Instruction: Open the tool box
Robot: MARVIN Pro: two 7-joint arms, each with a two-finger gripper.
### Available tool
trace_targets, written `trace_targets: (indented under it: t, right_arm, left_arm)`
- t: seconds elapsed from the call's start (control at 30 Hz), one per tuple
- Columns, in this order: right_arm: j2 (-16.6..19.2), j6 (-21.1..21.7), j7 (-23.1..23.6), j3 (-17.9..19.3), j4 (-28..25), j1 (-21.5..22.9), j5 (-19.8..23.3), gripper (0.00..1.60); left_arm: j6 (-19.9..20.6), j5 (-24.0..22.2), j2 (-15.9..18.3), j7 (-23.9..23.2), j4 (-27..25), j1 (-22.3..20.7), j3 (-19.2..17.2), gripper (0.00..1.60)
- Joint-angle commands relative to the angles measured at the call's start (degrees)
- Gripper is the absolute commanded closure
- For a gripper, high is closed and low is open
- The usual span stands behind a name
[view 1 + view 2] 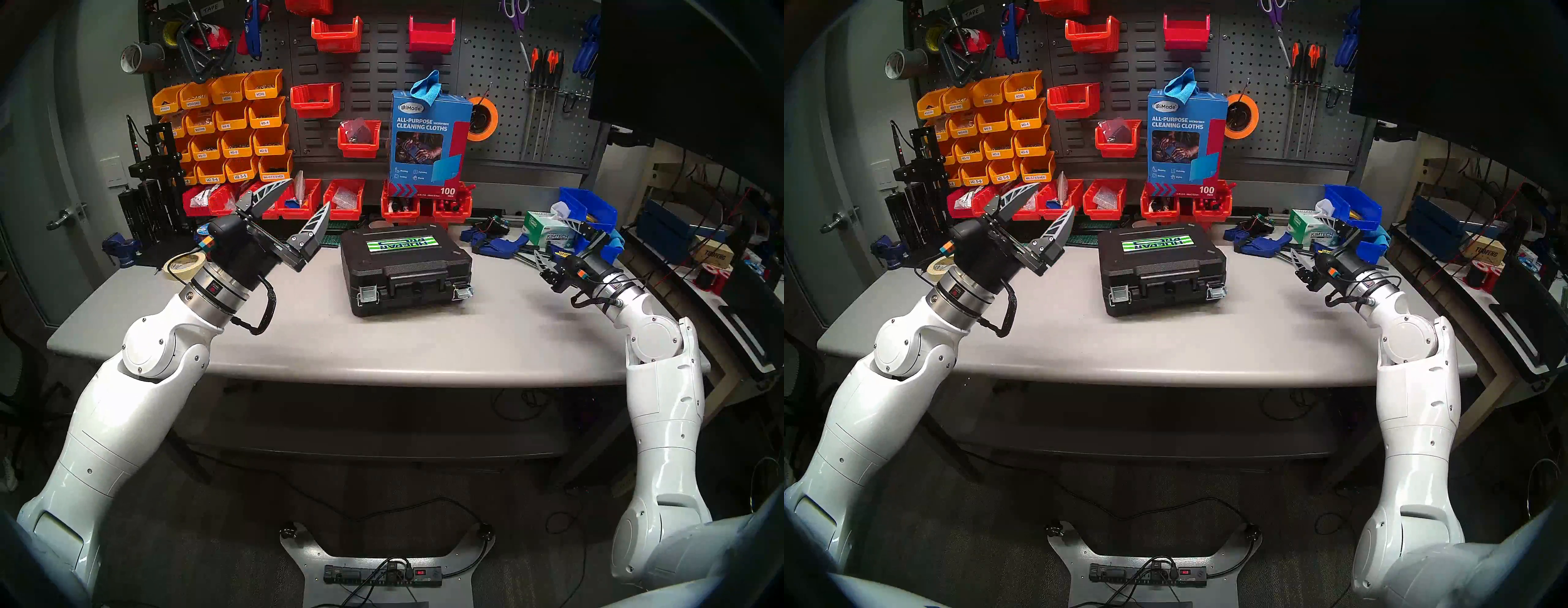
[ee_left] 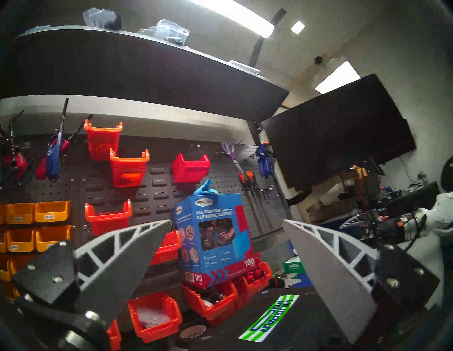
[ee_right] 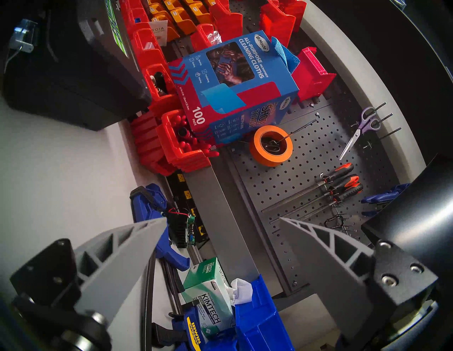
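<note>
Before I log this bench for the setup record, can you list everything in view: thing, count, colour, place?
tool box: one, black with green-and-white label, table centre, lid shut
latches: two, silver, on the box's front
table: one, grey
cleaning-cloths box: one, blue and red, on red bins behind the tool box
wall bins: many, yellow and red, on the pegboard
tissue box: one, green and white, back right
bar clamps: blue, count unclear, right of the tool box
blue bin: count unclear, back right
masking tape: one roll, cream, far left
left claw: open, raised left of the tool box
right claw: open, at the right clutter
</note>
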Motion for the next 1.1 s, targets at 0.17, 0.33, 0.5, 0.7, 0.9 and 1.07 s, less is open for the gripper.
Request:
trace_targets:
  t: [0.17, 0.33, 0.5, 0.7, 0.9, 1.07]
  right_arm:
    - [-0.1, -0.2, -0.4, 0.5, -0.7, 1.2, 0.0, 0.00]
    - [-0.3, -0.3, -0.3, 0.7, -0.7, 1.2, -0.2, 0.00]
    - [-0.5, -0.4, -0.2, 0.8, -0.7, 1.3, -0.3, 0.00]
    - [-0.6, -0.5, -0.1, 1.0, -0.7, 1.3, -0.3, 0.00]
    - [-0.7, -0.5, 0.0, 1.0, -0.7, 1.4, -0.4, 0.00]
    - [-0.7, -0.6, 0.0, 1.1, -0.7, 1.4, -0.4, 0.00]
  left_arm:
    - [-5.8, 6.1, -1.1, -5.4, 5.7, -5.7, 3.6, 0.00]
    - [-7.8, 7.8, -0.6, -8.1, 7.8, -7.0, 4.6, 0.00]
    - [-9.1, 8.2, 1.0, -10.8, 7.8, -6.1, 4.7, 0.00]
    - [-8.5, 7.7, 3.9, -12.8, 6.2, -3.5, 4.0, 0.00]
    - [-7.3, 9.2, 6.0, -13.0, 5.9, -1.4, 3.1, 0.00]
    - [-6.6, 13.7, 4.6, -10.6, 7.3, -2.5, 2.9, 0.00]
